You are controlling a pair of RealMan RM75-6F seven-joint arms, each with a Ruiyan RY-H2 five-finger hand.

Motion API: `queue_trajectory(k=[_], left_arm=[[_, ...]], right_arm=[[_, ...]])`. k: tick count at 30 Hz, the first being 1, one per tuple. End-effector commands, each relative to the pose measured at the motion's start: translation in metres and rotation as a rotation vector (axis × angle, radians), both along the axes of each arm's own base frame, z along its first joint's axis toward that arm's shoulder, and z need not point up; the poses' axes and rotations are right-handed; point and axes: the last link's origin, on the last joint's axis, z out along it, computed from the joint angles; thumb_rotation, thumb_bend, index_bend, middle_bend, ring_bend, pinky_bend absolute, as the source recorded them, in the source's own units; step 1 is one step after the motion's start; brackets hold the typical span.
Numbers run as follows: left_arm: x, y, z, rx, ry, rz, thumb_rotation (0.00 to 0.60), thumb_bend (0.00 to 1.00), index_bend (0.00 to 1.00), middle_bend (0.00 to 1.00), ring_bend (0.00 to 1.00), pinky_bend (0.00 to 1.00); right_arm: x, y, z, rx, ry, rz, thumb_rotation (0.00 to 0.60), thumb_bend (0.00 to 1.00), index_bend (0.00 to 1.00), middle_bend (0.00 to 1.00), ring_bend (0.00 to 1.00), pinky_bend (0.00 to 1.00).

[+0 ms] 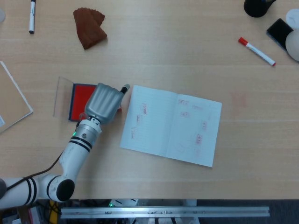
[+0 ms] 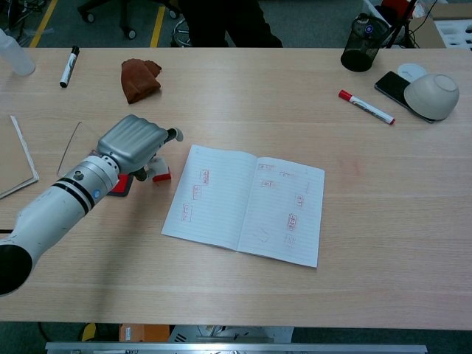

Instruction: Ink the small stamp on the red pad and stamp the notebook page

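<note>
My left hand (image 1: pixel 103 102) hangs over the right edge of the red ink pad (image 1: pixel 80 99), just left of the open notebook (image 1: pixel 170 124). Seen from the chest view, the hand (image 2: pixel 133 145) holds the small red-and-white stamp (image 2: pixel 159 174) under its curled fingers, low over the table between the pad (image 2: pixel 119 184) and the notebook (image 2: pixel 244 203). In the head view only a sliver of the stamp (image 1: pixel 119 108) shows past the hand. The notebook lies flat, and both pages carry several faint red prints. Neither view shows my right hand.
A clear lid (image 1: pixel 63 95) lies left of the pad and a flat board (image 1: pixel 11 100) at the left edge. A brown cloth (image 1: pixel 89 27) and black marker (image 1: pixel 32 16) lie far left. At far right are a red marker (image 1: pixel 257 51), bowl (image 2: pixel 431 96), phone (image 2: pixel 391 85) and dark cup (image 2: pixel 359 51).
</note>
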Motion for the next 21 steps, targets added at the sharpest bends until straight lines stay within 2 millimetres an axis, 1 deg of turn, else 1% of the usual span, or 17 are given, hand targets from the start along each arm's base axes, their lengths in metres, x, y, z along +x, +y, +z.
queue_trajectory(k=[1, 11, 18, 21], left_arm=[[-0.002, 0.001, 0.000, 0.007, -0.002, 0.000, 0.600, 0.22, 0.21, 0.95, 0.97, 1.00], [-0.001, 0.010, -0.002, 0.046, 0.037, -0.061, 0.600, 0.22, 0.21, 0.95, 0.97, 1.00], [-0.004, 0.012, -0.003, 0.037, 0.014, -0.024, 0.600, 0.22, 0.21, 0.95, 0.97, 1.00], [-0.004, 0.010, -0.001, 0.033, 0.012, -0.016, 0.600, 0.22, 0.23, 0.95, 0.97, 1.00]], right_arm=[[0.000, 0.000, 0.000, -0.001, 0.001, 0.000, 0.600, 0.30, 0.11, 0.18, 0.09, 0.15], [0.001, 0.002, 0.001, -0.002, 0.004, -0.004, 0.600, 0.30, 0.11, 0.18, 0.09, 0.15], [0.001, 0.002, 0.001, -0.002, 0.004, -0.007, 0.600, 0.30, 0.11, 0.18, 0.09, 0.15], [0.001, 0.002, 0.000, -0.001, 0.003, -0.005, 0.600, 0.30, 0.11, 0.18, 0.09, 0.15]])
